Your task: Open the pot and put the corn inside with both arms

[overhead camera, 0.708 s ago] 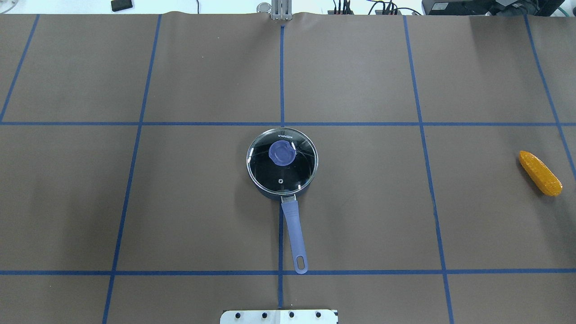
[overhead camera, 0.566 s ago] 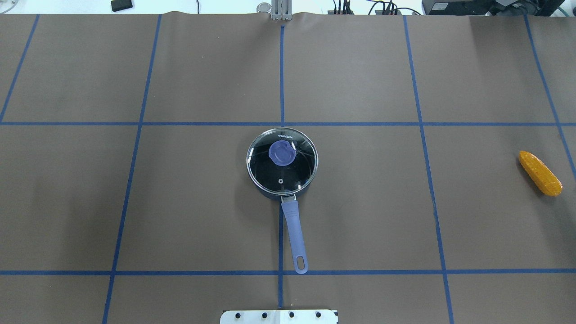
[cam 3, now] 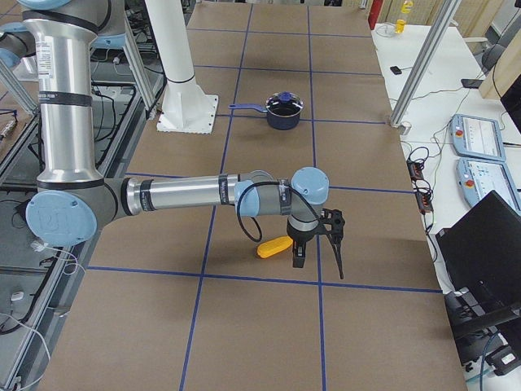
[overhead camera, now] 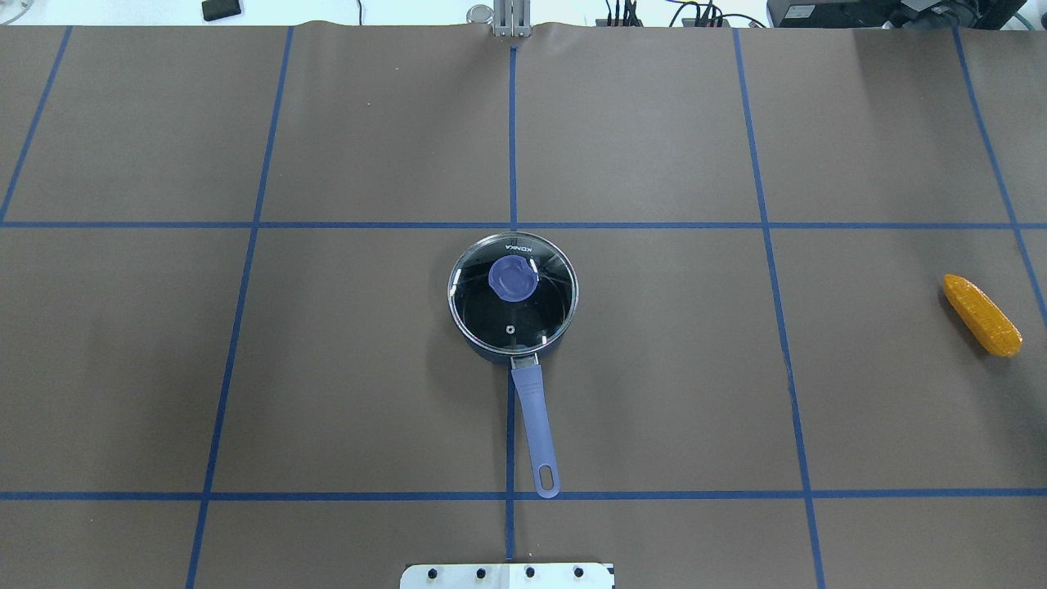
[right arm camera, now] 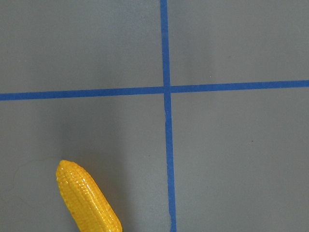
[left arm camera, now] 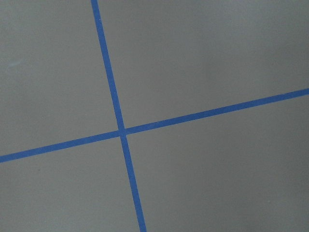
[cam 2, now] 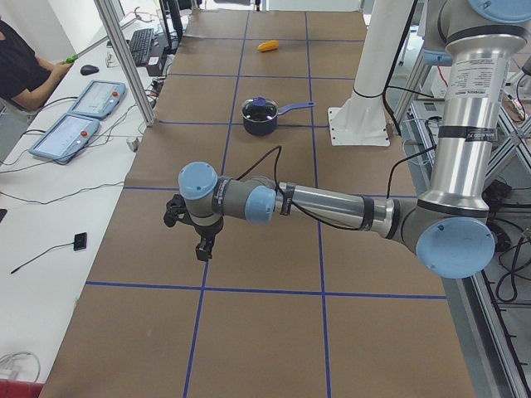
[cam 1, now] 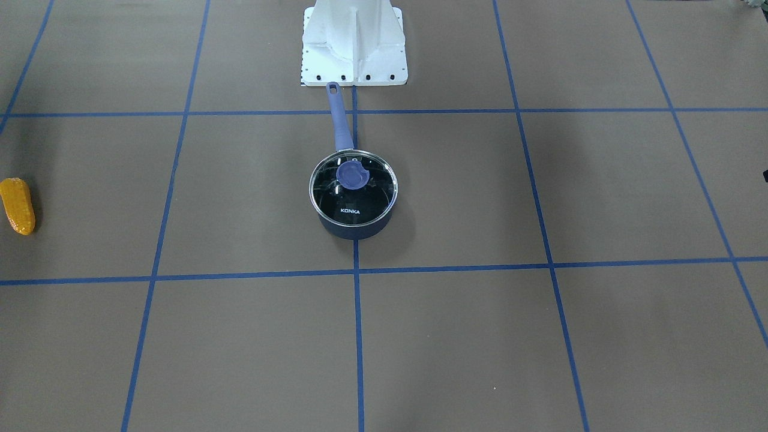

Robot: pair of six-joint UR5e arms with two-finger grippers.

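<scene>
The navy pot (overhead camera: 491, 350) stands at the table's middle with its glass lid (overhead camera: 523, 315) on and the purple knob (overhead camera: 513, 278) on top; its handle (overhead camera: 536, 425) points toward the robot base. It also shows in the front view (cam 1: 354, 231). The corn (overhead camera: 981, 315) lies far right on the mat, near the edge, and shows in the right wrist view (right arm camera: 87, 198). My right gripper (cam 3: 317, 244) hovers high over the mat, clear of the corn (cam 3: 274, 246). My left gripper (cam 2: 195, 232) hangs over bare mat far from the pot (cam 2: 260, 116). I cannot tell whether either gripper is open or shut.
Brown mat with a blue tape grid (overhead camera: 513, 225) covers the table. The white base mount (cam 1: 354, 42) stands behind the pot handle. Metal frame posts (cam 2: 124, 58) and operator pendants (cam 2: 70, 133) lie beyond the far edge; a person sits there.
</scene>
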